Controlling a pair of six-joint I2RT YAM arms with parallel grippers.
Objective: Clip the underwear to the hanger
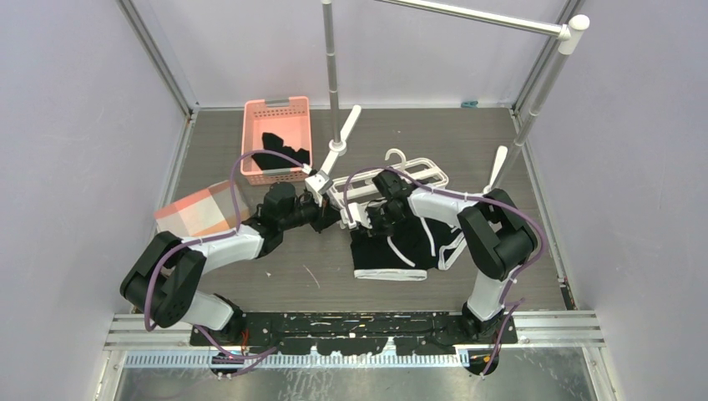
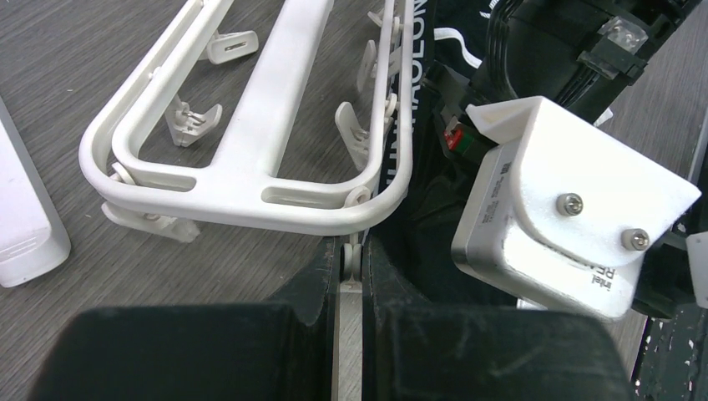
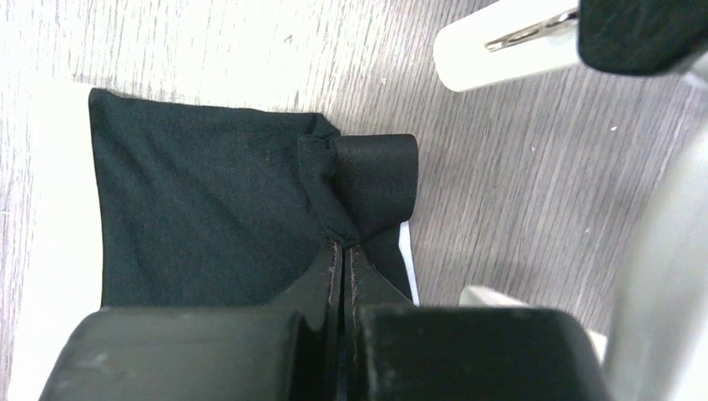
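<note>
Left gripper (image 2: 351, 246) pinches a corner clip (image 2: 352, 266) of the hanger (image 2: 250, 159). Right gripper (image 3: 344, 248) is pressed together on the underwear (image 3: 200, 200), which lies along the frame's edge. The right wrist's camera housing (image 2: 576, 225) crowds that corner.

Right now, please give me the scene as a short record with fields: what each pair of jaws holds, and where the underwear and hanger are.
left jaws: shut on a clip at the end of the hanger
right jaws: shut on a fold of the underwear
hanger: held up above the table by the left jaws
underwear: on the table, waistband along the hanger's rail
basket: pink, black garments inside
</note>
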